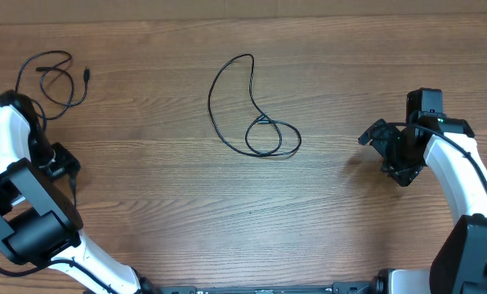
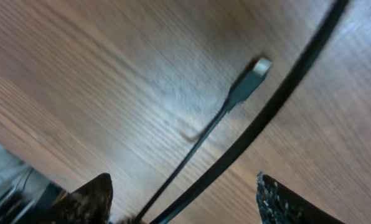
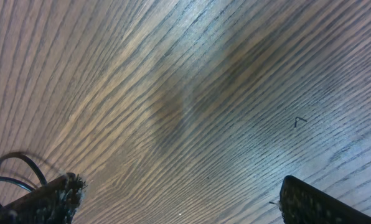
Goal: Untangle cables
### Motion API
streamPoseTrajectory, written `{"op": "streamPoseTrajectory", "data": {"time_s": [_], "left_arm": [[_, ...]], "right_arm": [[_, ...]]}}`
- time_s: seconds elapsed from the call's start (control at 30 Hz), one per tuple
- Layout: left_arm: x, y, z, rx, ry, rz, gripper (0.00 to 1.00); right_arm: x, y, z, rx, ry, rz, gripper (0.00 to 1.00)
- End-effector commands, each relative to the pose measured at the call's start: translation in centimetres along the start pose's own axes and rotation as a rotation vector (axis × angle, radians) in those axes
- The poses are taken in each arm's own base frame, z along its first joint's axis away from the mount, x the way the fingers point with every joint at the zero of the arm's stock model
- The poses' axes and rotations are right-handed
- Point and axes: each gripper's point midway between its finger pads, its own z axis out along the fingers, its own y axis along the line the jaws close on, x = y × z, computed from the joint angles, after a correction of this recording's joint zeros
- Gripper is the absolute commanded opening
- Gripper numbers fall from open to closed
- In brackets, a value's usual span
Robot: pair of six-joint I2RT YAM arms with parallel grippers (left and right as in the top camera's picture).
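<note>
A thin black cable (image 1: 256, 114) lies in the middle of the table as a long loop with a small knot-like double loop at its lower end. A second black cable (image 1: 57, 77) lies bunched at the far left. My left gripper (image 1: 62, 166) is open below that cable. In the left wrist view a thin cable with a silver-tipped plug (image 2: 255, 70) runs on the wood between the open fingers (image 2: 182, 186), beside a thicker black cord (image 2: 279, 99). My right gripper (image 1: 384, 153) is open and empty, right of the middle cable. Its wrist view shows bare wood between the fingers (image 3: 179, 186) and a cable loop (image 3: 11, 167) at the left edge.
The table is brown wood grain (image 1: 186, 212). The left arm's white body (image 1: 6, 131) stands along the left edge and the right arm's (image 1: 460, 171) along the right edge.
</note>
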Motion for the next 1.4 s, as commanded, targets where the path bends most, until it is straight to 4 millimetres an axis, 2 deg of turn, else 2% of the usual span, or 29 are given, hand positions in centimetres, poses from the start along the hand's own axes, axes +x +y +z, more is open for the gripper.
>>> {"op": "streamPoseTrajectory", "data": {"time_s": [0.0, 0.07, 0.17, 0.37, 0.53, 0.67, 0.73, 0.9, 0.97, 1.13, 1.37], "left_arm": [[0.8, -0.2, 0.3, -0.001, 0.014, -0.008, 0.51], [0.9, -0.1, 0.3, -0.002, 0.017, -0.006, 0.36], [1.1, 0.3, 0.3, -0.027, 0.024, -0.003, 0.04], [0.7, 3.5, -0.4, -0.208, -0.011, -0.064, 0.04], [-0.4, 6.0, -2.7, -0.361, -0.093, -0.122, 0.04], [-2.4, 6.0, -5.4, -0.413, -0.205, -0.125, 0.04], [-4.1, 5.3, -7.4, -0.456, -0.313, -0.126, 0.04], [-5.6, 5.1, -11.2, -0.659, -0.488, -0.097, 0.04], [-6.0, 4.3, -12.0, -0.676, -0.533, -0.094, 0.04], [-6.6, 2.8, -11.6, -0.632, -0.57, -0.103, 0.04], [-6.5, 1.1, -8.0, -0.526, -0.529, -0.102, 0.04]], "right_arm": [[-0.2, -0.4, 0.1, 0.014, -0.007, 0.003, 1.0], [-0.2, -0.4, 0.1, 0.014, -0.007, 0.003, 1.0], [-0.2, -0.4, 0.1, 0.014, -0.007, 0.003, 1.0], [-0.2, -0.4, 0.1, 0.014, -0.007, 0.003, 1.0], [-0.2, -0.4, 0.1, 0.014, -0.007, 0.003, 1.0], [-0.2, -0.4, 0.1, 0.014, -0.007, 0.003, 1.0], [-0.2, -0.4, 0.1, 0.013, -0.008, 0.003, 1.0], [-0.2, -0.4, 0.1, 0.014, -0.007, 0.003, 1.0], [-0.2, -0.4, 0.1, 0.014, -0.007, 0.003, 1.0], [-0.2, -0.4, 0.1, 0.014, -0.007, 0.003, 1.0], [-0.2, -0.4, 0.1, 0.014, -0.007, 0.003, 1.0]]}}
